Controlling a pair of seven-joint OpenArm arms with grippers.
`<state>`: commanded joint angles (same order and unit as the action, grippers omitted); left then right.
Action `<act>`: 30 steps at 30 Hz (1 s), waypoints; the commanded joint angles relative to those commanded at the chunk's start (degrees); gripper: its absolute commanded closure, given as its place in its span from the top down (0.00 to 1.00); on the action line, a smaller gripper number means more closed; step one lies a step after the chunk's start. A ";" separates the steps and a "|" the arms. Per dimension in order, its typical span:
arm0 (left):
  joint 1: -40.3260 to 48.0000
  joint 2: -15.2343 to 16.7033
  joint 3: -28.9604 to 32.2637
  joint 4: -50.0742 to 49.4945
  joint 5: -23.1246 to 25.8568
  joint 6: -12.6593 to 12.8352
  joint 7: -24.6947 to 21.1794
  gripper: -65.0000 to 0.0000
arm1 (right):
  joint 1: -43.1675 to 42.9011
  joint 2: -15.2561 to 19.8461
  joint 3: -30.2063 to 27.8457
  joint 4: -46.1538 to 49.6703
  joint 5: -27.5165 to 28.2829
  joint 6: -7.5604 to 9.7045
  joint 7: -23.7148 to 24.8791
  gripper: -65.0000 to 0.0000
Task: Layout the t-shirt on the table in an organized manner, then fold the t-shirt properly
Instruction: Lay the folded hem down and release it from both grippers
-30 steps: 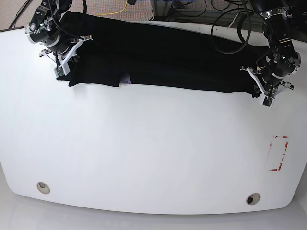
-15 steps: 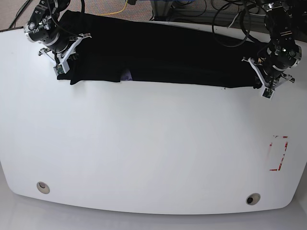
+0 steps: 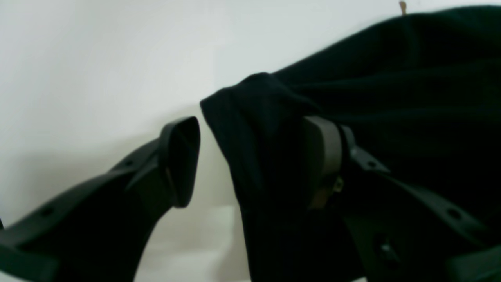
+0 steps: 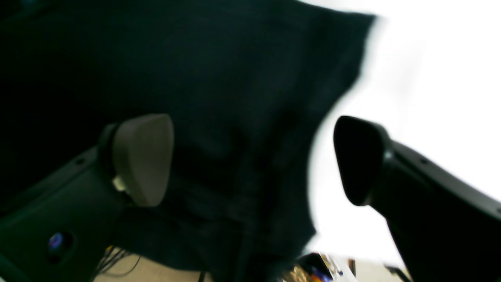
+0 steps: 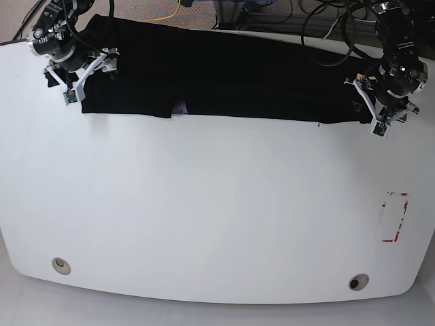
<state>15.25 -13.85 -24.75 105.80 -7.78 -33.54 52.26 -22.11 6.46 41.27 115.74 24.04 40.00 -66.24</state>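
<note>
The black t-shirt (image 5: 231,75) lies stretched in a long band along the far edge of the white table (image 5: 217,204), a small pale label (image 5: 179,109) at its near edge. My left gripper (image 5: 384,122) is at the shirt's end on the base view's right. In the left wrist view the left gripper (image 3: 250,152) is open, and a fold of the t-shirt (image 3: 266,129) lies between its fingers, against the right one. My right gripper (image 5: 73,94) sits at the opposite end. Seen by its wrist camera, the right gripper (image 4: 250,156) is open wide over the t-shirt (image 4: 195,78).
A red tape rectangle (image 5: 394,217) marks the table at the right. Two round holes (image 5: 61,265) (image 5: 358,282) sit near the front edge. Cables (image 5: 326,27) and floor lie beyond the far edge.
The shirt's near edge has drawn back toward the far edge and straightened. Both grippers moved toward the back; the one on the base view's left shifted outward past the shirt's corner.
</note>
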 joint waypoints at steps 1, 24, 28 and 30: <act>0.00 0.00 -0.53 0.62 0.00 0.00 0.00 0.58 | 0.62 0.09 0.53 0.00 0.18 0.00 0.00 0.98; 0.00 2.55 -2.37 4.57 -7.30 -2.55 4.40 0.57 | 6.86 -3.16 -4.84 -2.37 4.66 0.00 -0.09 0.72; 0.88 3.43 -2.29 2.46 -5.71 -2.55 4.22 0.57 | 5.45 -3.16 -6.95 -5.80 4.66 0.00 0.79 0.46; 0.97 3.78 -2.29 0.53 -5.36 -2.55 4.22 0.57 | 4.66 -3.16 -7.30 -7.47 4.66 0.00 2.29 0.34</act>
<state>16.22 -10.07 -27.03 106.33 -13.14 -36.09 56.48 -17.45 3.30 33.98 108.26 28.70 40.00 -63.96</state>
